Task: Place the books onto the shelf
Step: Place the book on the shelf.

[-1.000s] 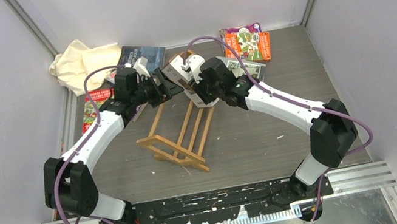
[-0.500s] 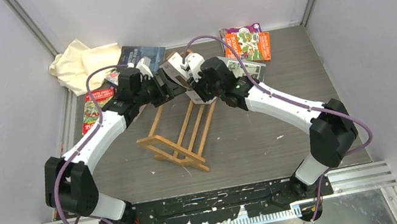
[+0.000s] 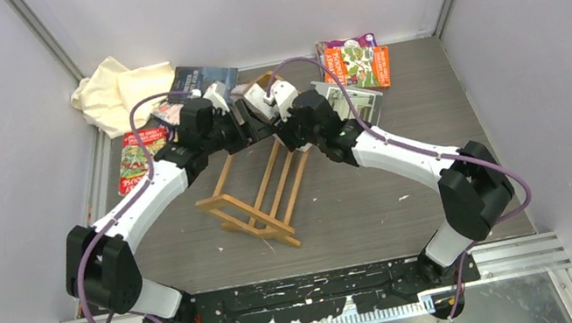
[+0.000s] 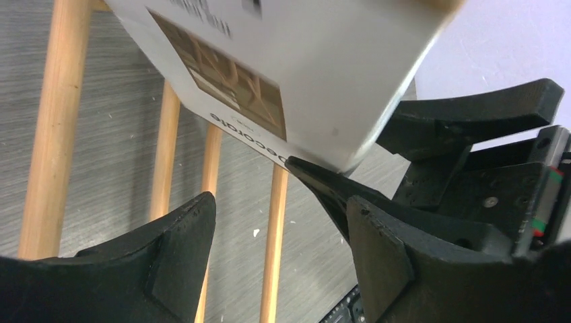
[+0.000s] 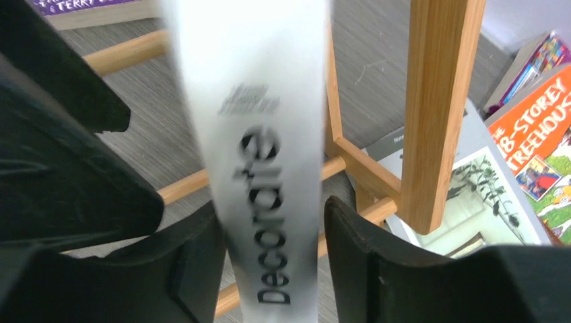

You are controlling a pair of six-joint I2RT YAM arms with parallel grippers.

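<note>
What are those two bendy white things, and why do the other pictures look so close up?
They are two robot arms, the left arm and the right arm, bolted to a table. The wide picture comes from a camera up above. The two close-up pictures come from little cameras on the wrists. On the table lie a wooden shelf, a cream cloth and several books, such as a dark blue book and an orange book. A white book saying "Decorate" stands between the right fingers, over the shelf's slats. It looks blurry, so I cannot tell whether they are squeezing it. The left fingers are open and hold nothing.
</note>
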